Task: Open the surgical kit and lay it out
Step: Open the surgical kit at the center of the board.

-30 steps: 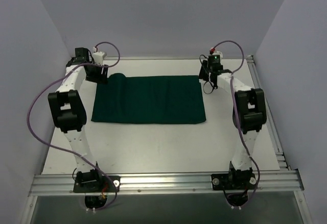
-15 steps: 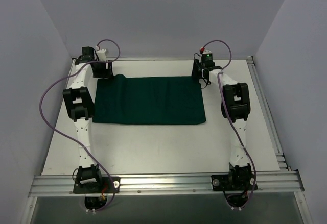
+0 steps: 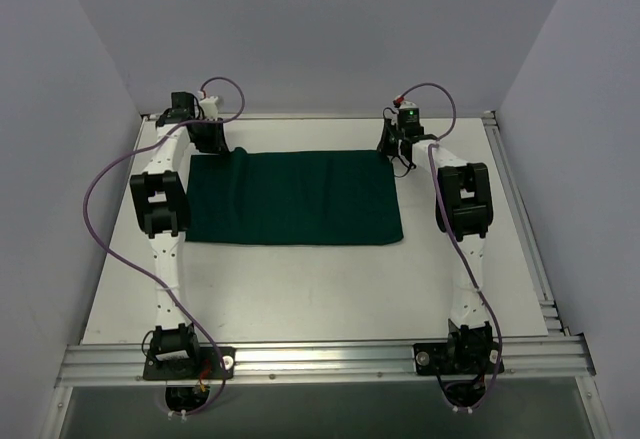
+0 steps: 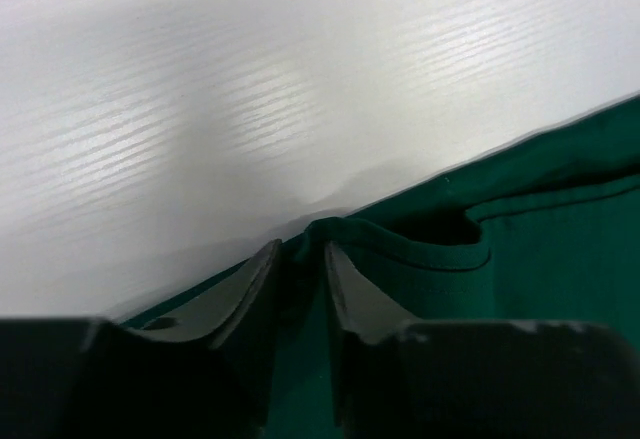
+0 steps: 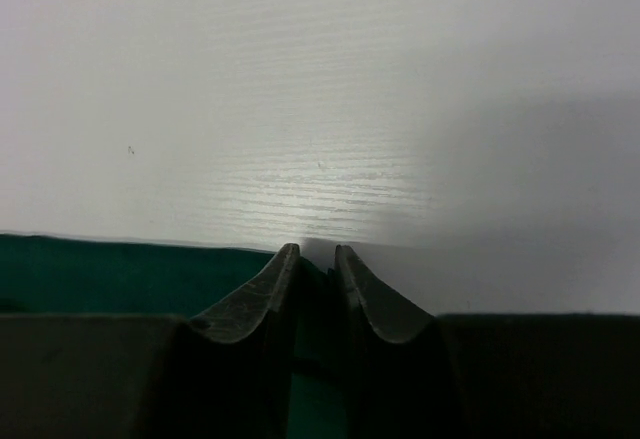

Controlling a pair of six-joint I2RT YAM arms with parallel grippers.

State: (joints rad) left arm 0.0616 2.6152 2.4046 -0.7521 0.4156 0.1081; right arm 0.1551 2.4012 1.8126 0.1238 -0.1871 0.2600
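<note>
Upper left, left gripper (image 4: 300,249): arm outstretched, pinching cloth wrap (image 3: 295,197)
Right gripper (image 5: 316,251): outstretched, pinching upper-right corner
Wraps: one

White table boxed in by plain pale walls.
The matte white table (image 3: 300,289), faintly ribbed, lay under soft, even light. A grey-lilac back wall (image 3: 320,29), left wall (image 3: 50,159) and right wall (image 3: 590,109) enclosed it, and an aluminium rail (image 3: 330,357) ran along its near edge.

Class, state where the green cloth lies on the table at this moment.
In the top view the green cloth lies spread across the far middle of the table, its far corners pinched by the left tool and the right tool.
</note>
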